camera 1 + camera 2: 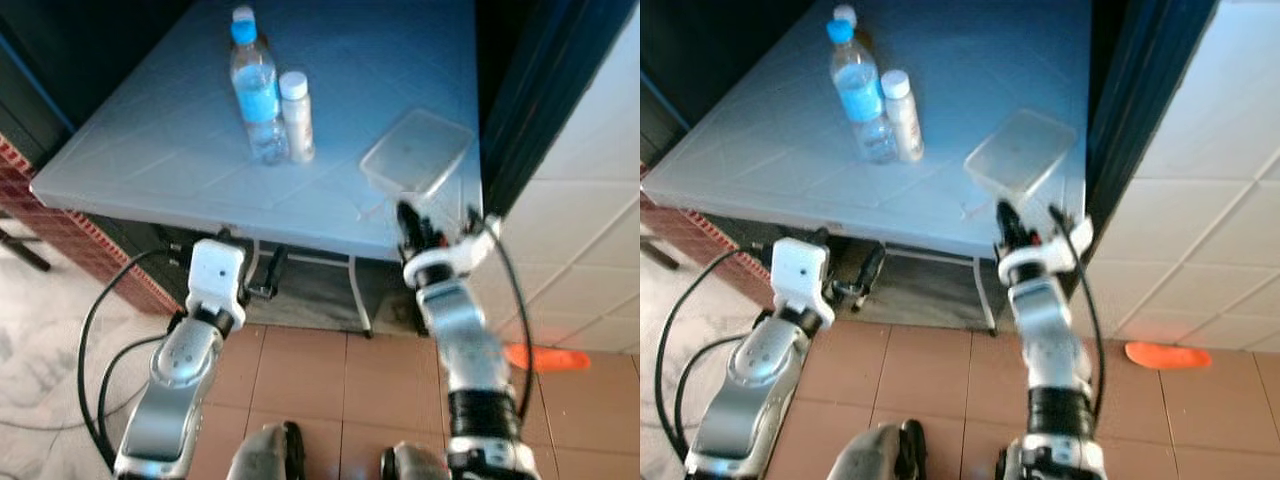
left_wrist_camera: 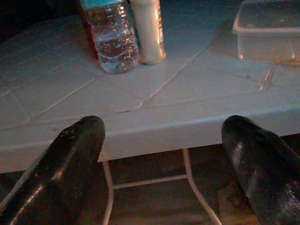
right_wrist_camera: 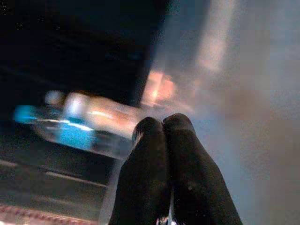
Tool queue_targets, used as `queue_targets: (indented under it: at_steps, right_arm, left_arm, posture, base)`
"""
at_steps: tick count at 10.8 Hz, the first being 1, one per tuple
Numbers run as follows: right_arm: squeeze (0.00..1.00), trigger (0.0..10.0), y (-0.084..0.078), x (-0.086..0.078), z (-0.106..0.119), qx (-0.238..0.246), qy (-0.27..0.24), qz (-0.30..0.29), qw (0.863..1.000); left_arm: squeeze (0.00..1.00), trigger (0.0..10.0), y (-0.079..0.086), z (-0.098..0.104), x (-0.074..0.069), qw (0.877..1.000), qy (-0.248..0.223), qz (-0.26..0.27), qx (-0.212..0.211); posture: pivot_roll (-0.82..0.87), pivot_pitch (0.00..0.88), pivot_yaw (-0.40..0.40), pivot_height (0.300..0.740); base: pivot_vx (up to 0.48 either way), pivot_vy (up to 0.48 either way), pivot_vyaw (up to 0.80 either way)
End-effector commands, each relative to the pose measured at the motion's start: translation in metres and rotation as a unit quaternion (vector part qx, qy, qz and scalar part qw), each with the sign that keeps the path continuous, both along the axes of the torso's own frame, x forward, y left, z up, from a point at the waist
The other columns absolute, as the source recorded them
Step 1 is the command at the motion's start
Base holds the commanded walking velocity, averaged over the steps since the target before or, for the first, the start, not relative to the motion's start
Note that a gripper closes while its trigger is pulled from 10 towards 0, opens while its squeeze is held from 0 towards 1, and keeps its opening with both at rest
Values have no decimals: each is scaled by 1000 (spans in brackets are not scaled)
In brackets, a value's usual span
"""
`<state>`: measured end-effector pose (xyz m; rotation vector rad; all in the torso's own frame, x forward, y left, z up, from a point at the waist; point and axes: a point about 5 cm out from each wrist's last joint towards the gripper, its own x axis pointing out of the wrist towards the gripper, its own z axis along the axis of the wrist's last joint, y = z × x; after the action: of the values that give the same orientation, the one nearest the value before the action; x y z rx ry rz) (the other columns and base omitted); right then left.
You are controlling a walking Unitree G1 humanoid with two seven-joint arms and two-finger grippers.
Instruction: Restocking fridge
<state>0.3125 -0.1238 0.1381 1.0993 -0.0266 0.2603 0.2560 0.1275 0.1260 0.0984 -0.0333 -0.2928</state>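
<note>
The things to be restocked stand on the counter, taken here as the landmark. Toward its far middle is a water bottle with a blue cap and label, upright, with a small white bottle touching or just beside it on the robot's right. Behind the water bottle another white cap shows; what it belongs to cannot be told. A clear lidded box sits at the counter's near right corner, tilted a little against the edge line.

The step in hand looks like a first reach for one of these items, probably the box, since the right hand is nearest to it. To do it well, the right hand needs to spread its fingers, then come over the box from the near side so as not to shove it off the corner. A flat box is awkward for two long fingers; gripping across its short side would hold best.

The right arm is raised, its forearm pointing up at the counter's near edge, just below the box; in the right wrist view its fingers are pressed together, holding nothing. The left hand sits just in front of the counter's front edge, with its fingers spread wide, aimed at the edge under the two bottles.
</note>
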Motion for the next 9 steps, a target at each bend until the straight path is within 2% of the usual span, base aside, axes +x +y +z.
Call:
queue_targets:
  at_steps: [1,2,3,4,5,6,7,8,9]
  right_arm:
    - [0,0,17,-22,-25,13,43,30,999]
    - [0,0,13,-27,-28,3,47,32,998]
    - [0,2196,9,-32,-22,-32,32,39,998]
    - [0,10000,10,-34,-20,-92,13,57,994]
    - [549,10000,13,-38,-17,-158,-13,70,985]
    - [714,10000,13,-43,-16,-252,-39,69,965]
    - [0,10000,3,-47,-19,-327,-38,37,944]
    - [1000,10000,-10,-49,-20,-339,-21,-2,941]
    - [1000,10000,-29,-51,-19,-371,-14,-50,927]
  left_arm:
    - [0,10000,2,-3,0,1000,4,5,6]
    - [0,10000,1,-3,1,1000,3,3,5]
    - [0,10000,1,-3,2,1000,2,2,5]
    - [0,10000,2,-2,3,1000,1,4,6]
    - [0,10000,3,-3,4,1000,1,9,9]
    - [0,10000,3,-4,4,1000,2,10,8]
    - [0,10000,2,-5,4,1000,4,10,5]
    - [0,10000,1,-6,3,1000,4,9,4]
    - [0,10000,-2,-8,3,1000,6,6,1]
  posture:
    - [0,120,123,740]
    - [-3,119,124,740]
    - [-7,115,127,740]
    - [-8,114,128,740]
    - [-10,109,126,740]
    - [-10,109,126,740]
    - [-23,106,113,740]
    - [-35,107,112,740]
    - [-51,106,114,740]
  base:
    - [0,0,0]
    - [0,0,0]
    - [0,0,0]
    - [0,0,0]
    - [0,0,0]
    - [0,0,0]
    - [0,0,0]
    - [0,0,0]
    - [0,0,0]
